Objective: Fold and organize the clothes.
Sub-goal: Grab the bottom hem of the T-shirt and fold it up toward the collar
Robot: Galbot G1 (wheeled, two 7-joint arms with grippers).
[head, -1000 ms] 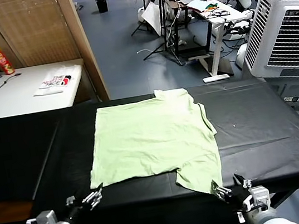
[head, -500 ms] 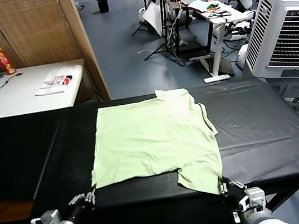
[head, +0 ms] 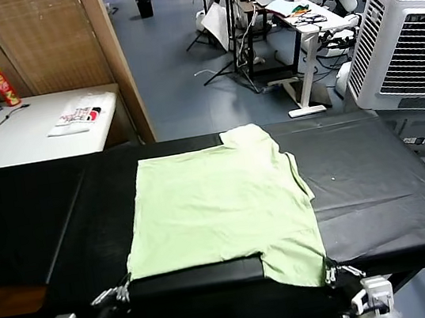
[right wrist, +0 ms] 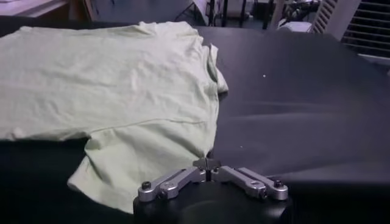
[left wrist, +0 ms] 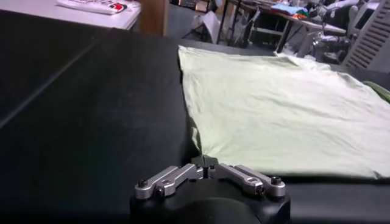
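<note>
A pale green shirt (head: 221,206) lies flat on the black counter (head: 376,182). At its near edge, the left gripper (head: 122,291) pinches the shirt's left corner. The right gripper (head: 328,272) pinches the sleeve hem.

The black table (head: 376,182) has wide bare room on both sides of the green shirt (head: 219,202). Only the shirt lies in the middle. A white packet (head: 78,115) sits far off.

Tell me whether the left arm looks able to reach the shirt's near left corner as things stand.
Probably yes. The left end effector sits at the near left corner of the shirt, apparently pinching its edge, with only bare black table around it.
</note>
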